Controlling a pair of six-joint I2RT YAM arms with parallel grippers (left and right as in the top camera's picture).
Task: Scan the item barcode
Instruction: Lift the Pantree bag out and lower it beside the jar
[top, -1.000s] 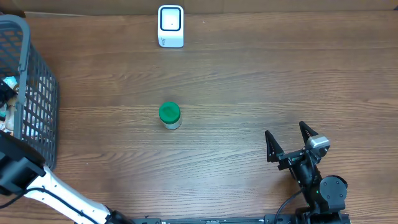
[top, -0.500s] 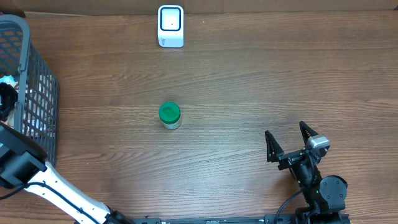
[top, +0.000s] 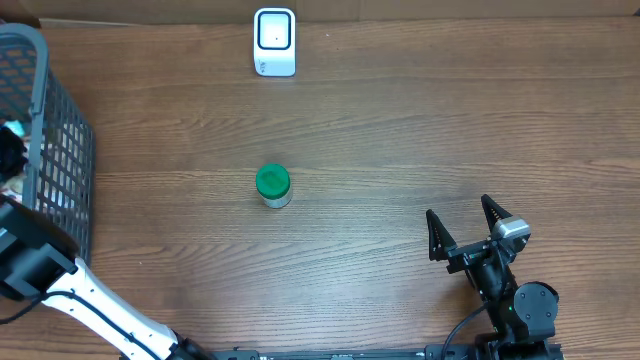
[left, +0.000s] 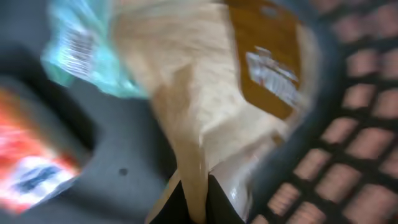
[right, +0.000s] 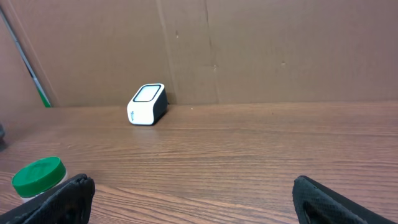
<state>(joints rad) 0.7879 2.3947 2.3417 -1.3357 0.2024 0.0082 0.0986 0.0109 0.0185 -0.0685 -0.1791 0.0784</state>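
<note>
Over at 9 o'clock inside the basket, left gripper is pinched tight on a fold of the tan pouch, so lift slow and straight. Right gripper gapes wide, empty.

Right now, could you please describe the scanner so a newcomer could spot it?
On the wooden table, look to the far edge by the brown wall. The scanner is the small white box there; the jar nearer the middle is round and green-lidded.
</note>
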